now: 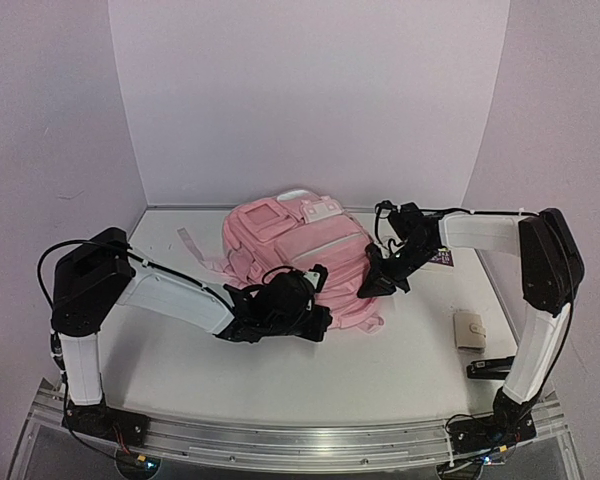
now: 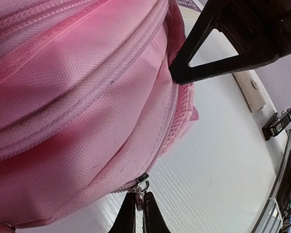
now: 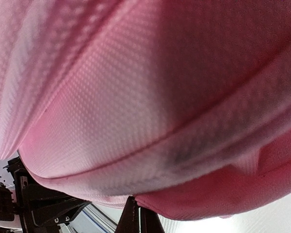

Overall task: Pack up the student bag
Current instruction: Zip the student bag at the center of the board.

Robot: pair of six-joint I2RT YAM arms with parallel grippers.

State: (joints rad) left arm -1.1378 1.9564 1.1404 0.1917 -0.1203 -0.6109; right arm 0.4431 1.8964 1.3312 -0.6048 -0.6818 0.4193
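My left tool [image 2: 138, 208] pinches the zip pull [image 2: 141, 188] on the bag [image 1: 300, 245]; my right tool [image 1: 368, 288] is shut at its edge. Wallet [image 1: 469, 328] not packed yet.

White tabletop [image 1: 380, 370] under even light; plain pale lilac walls [image 1: 310, 100] on three sides; aluminium rail [image 1: 300, 437] along the near edge.

The bag [image 1: 298, 248] is pink woven cloth, matt, with a fine grainy weave and raised stitched seams. Its zip pull [image 2: 140, 190] is small, shiny metal. My left fingers [image 2: 125, 221] and right fingers [image 2: 184, 73] are black plastic, matt and smooth. The tabletop [image 2: 208, 160] is white and smooth, with fine lines and a faint sheen.
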